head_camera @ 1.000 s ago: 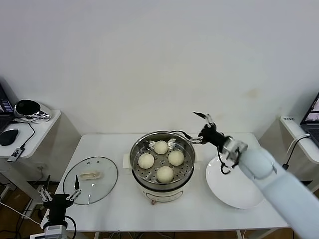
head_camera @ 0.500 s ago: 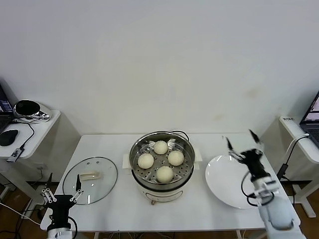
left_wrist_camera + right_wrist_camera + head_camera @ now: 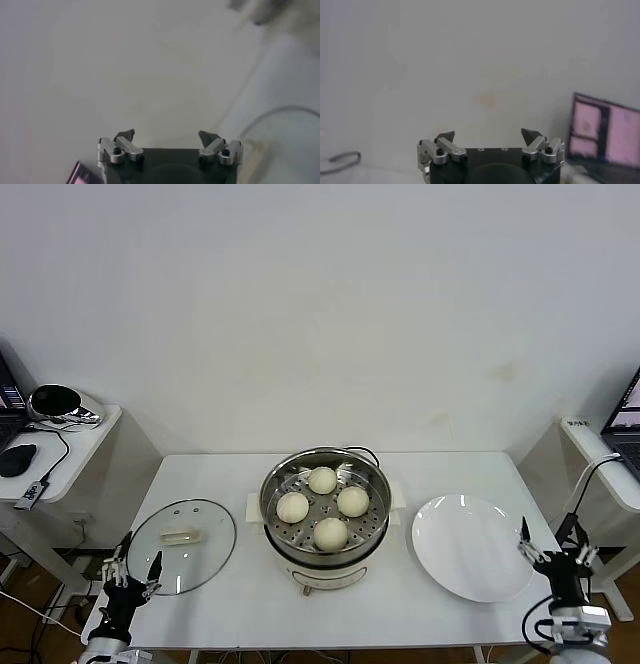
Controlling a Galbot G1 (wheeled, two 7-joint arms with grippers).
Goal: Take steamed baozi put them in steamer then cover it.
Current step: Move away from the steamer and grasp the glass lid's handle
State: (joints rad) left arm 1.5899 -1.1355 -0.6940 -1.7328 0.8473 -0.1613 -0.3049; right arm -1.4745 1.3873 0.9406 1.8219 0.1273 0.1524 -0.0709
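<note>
Inside steamer (image 3: 326,536), 4 baozi (image 3: 331,532)

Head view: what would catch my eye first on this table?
The shiny steamer at the table's middle, uncovered, with four steamed baozi on its perforated tray. Its glass cover lies flat to the left, a bare white plate to the right. Both open grippers, left gripper and right gripper, sit low at the near corners.

Shiny steel steamer (image 3: 372,529); clear glass cover (image 3: 215,549); smooth baozi (image 3: 331,532).
</note>
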